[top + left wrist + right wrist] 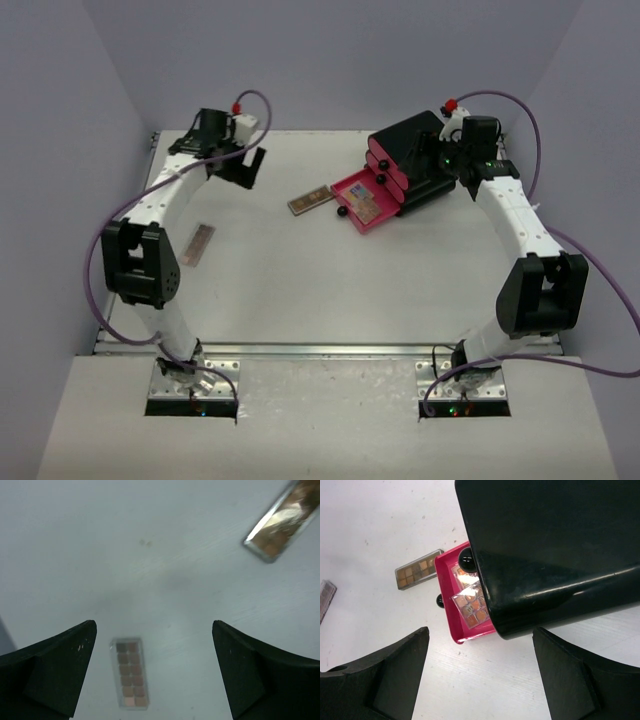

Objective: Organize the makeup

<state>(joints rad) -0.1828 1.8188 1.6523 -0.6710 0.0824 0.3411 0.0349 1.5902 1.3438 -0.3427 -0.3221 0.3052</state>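
Note:
A tan-pink eyeshadow palette (199, 244) lies at the left of the table; in the left wrist view it (131, 672) lies below and between my fingers. A second palette (309, 199) lies mid-table, also in the left wrist view (282, 522) and the right wrist view (418, 569). More palettes (470, 605) lie in an open pink drawer (352, 192). My left gripper (245, 165) is open and empty above the far left of the table. My right gripper (437, 160) is open and empty, close beside the black box (405, 150). No sticks, compact or jar show.
The black box (555, 545) with pink drawers stands at the far right; its bottom drawer (445, 595) is pulled out toward the middle, with round black knobs (466, 558). Grey walls close in the table at the left, back and right.

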